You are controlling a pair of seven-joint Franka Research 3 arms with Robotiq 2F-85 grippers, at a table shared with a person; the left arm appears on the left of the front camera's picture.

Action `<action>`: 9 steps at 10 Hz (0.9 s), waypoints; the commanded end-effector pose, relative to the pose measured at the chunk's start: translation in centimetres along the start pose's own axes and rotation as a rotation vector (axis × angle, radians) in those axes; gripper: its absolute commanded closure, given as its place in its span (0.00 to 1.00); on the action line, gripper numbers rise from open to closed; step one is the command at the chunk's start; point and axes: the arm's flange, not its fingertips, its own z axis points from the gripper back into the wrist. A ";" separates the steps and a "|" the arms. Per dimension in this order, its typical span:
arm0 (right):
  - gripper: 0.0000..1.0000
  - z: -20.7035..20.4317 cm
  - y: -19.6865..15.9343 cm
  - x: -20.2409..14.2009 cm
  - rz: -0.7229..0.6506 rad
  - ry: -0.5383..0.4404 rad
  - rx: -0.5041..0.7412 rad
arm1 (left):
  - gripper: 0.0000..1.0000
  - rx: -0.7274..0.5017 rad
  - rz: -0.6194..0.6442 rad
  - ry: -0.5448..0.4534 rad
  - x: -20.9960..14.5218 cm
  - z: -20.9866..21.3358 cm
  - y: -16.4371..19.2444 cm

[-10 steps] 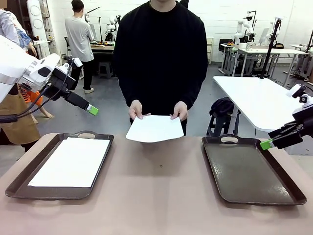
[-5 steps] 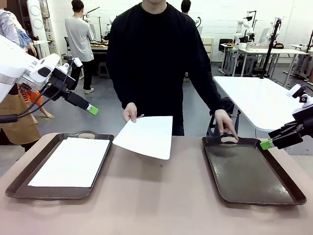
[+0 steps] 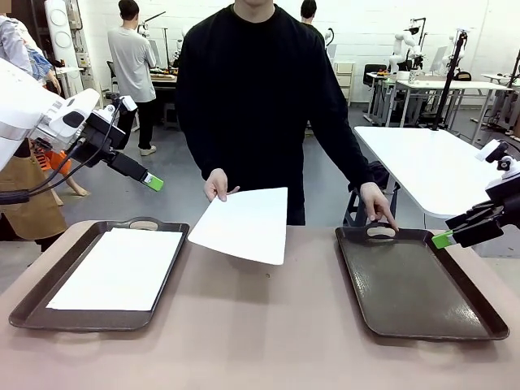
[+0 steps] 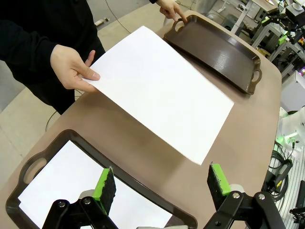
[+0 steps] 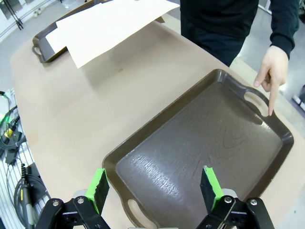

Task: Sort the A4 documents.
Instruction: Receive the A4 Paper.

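The sheet of paper [image 3: 244,225] hangs above the middle of the table [image 3: 268,325], pinched at one edge by the person's hand [image 3: 216,184] and drooping toward you. A second sheet [image 3: 118,268] already lies flat in the left tray [image 3: 175,268]. The person's other hand [image 3: 377,203] points at the far handle of the right tray [image 3: 406,284], which is bare, so that is likely where this sheet belongs.

Your left claw [image 4: 162,183] stands wide and holds nothing, raised above the left tray; your right claw [image 5: 155,186] is equally wide and empty, over the right tray's edge.

Watch the risks: the sheet is thin and limp, so a grip taken on its sagging corner may crumple or tear it. Pull while the person's hand holds on and it could rip. Reach with the left arm and you may carry it to the wrong tray.
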 end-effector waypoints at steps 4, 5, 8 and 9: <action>0.00 -0.4 -0.4 0.1 0.008 -0.026 0.018 | 0.00 -0.009 -0.014 -0.024 0.0 0.0 -0.1; 0.00 -0.4 -0.4 0.1 0.008 -0.026 0.018 | 0.00 -0.009 -0.014 -0.024 0.0 0.0 -0.1; 0.00 -0.8 -0.1 0.2 -0.051 0.007 0.034 | 0.00 -0.009 -0.014 -0.024 0.0 0.0 -0.1; 0.00 -2.1 0.0 0.8 -0.112 -0.006 0.132 | 0.00 -0.009 -0.014 -0.024 0.0 0.0 -0.1</action>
